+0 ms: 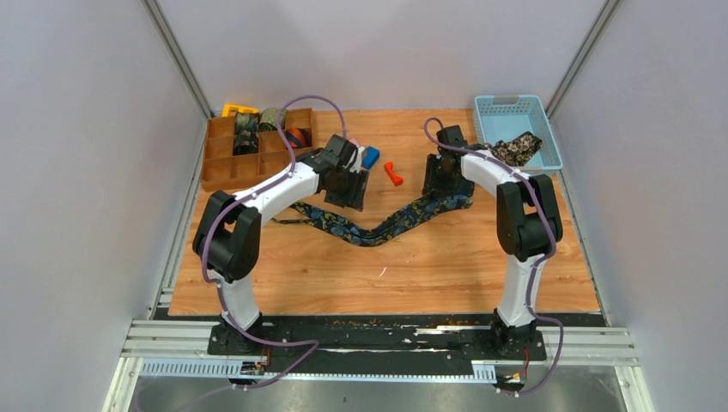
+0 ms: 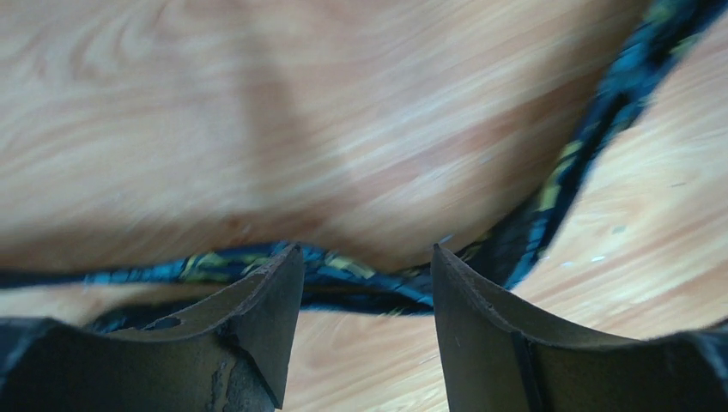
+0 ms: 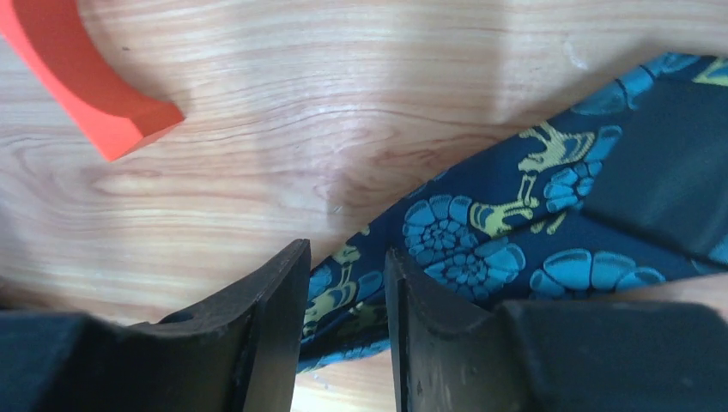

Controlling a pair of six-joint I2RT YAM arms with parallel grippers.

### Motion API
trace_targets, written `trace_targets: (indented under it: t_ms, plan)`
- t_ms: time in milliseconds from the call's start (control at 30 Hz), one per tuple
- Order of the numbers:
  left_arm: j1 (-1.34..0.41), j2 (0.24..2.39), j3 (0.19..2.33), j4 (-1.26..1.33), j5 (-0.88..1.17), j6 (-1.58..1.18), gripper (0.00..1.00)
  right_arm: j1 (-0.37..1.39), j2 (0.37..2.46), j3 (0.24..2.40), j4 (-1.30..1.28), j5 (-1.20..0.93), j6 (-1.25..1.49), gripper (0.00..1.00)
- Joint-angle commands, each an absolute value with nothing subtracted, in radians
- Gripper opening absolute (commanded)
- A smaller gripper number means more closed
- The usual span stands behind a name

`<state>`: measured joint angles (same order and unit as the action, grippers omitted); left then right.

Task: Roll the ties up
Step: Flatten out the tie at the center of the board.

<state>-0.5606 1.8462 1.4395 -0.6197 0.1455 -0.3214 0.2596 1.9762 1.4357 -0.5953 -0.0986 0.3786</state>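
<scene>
The task is only partly done. Some rolled ties (image 1: 247, 136) sit as small coils in the compartments of the wooden box (image 1: 219, 172) at the far left corner of the table (image 1: 386, 283), so these ones look finished. The navy tie (image 1: 378, 232) with the blue and gold pattern is not yet rolled: it lies flat and fully stretched across the middle of the table, in a loose wave from the left side to the right side. A floral tie (image 1: 518, 150) lies inside the blue basket (image 1: 485, 120) at the far right corner, and it appears unrolled too. The left gripper (image 2: 365, 257) is low over the narrow part of the navy tie; its jaws stand well apart and hold nothing, and the strip passes under the gap. The right gripper (image 3: 343, 257) is at the wide end, its jaws separated only by a narrow gap with the fabric seen in it; whether they already pinch the cloth cannot be told. An orange block (image 1: 393, 173) and a blue block (image 1: 370, 157) lie just beyond the tie. At least two ties seem left to roll.
</scene>
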Motion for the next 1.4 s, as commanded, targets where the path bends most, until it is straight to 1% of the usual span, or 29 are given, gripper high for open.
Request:
trace_targets:
  t_ms: [0, 100, 300, 467, 667, 900, 1033, 1167, 1367]
  plan:
    - [-0.559, 1.748, 1.337, -0.636, -0.039, -0.268, 0.63, 0.260, 2.042, 1.506, -0.646, -0.088, 0.322, 0.38]
    - [-0.557, 1.773, 1.329, -0.651, -0.105, -0.255, 0.62, 0.253, 2.082, 1.526, -0.673, -0.077, 0.311, 0.37]
    - [-0.532, 1.857, 1.342, -0.649, -0.155, -0.247, 0.59, 0.223, 2.090, 1.519, -0.750, -0.056, 0.290, 0.36]
    - [-0.506, 1.923, 1.360, -0.628, -0.159, -0.230, 0.58, 0.202, 2.037, 1.406, -0.735, -0.035, 0.285, 0.36]
    - [-0.495, 2.059, 1.489, -0.692, -0.167, -0.210, 0.56, 0.191, 1.974, 1.311, -0.726, -0.002, 0.289, 0.35]
    - [-0.472, 2.139, 1.593, -0.811, -0.208, -0.197, 0.54, 0.163, 1.950, 1.260, -0.731, 0.083, 0.284, 0.34]
    - [-0.468, 2.118, 1.533, -0.837, -0.210, -0.201, 0.51, 0.146, 1.946, 1.239, -0.732, 0.119, 0.288, 0.34]
    - [-0.469, 2.051, 1.386, -0.812, -0.133, -0.221, 0.47, 0.138, 1.928, 1.212, -0.726, 0.149, 0.294, 0.33]
    - [-0.519, 1.930, 1.244, -0.831, -0.064, -0.232, 0.46, 0.138, 1.904, 1.188, -0.718, 0.133, 0.308, 0.32]
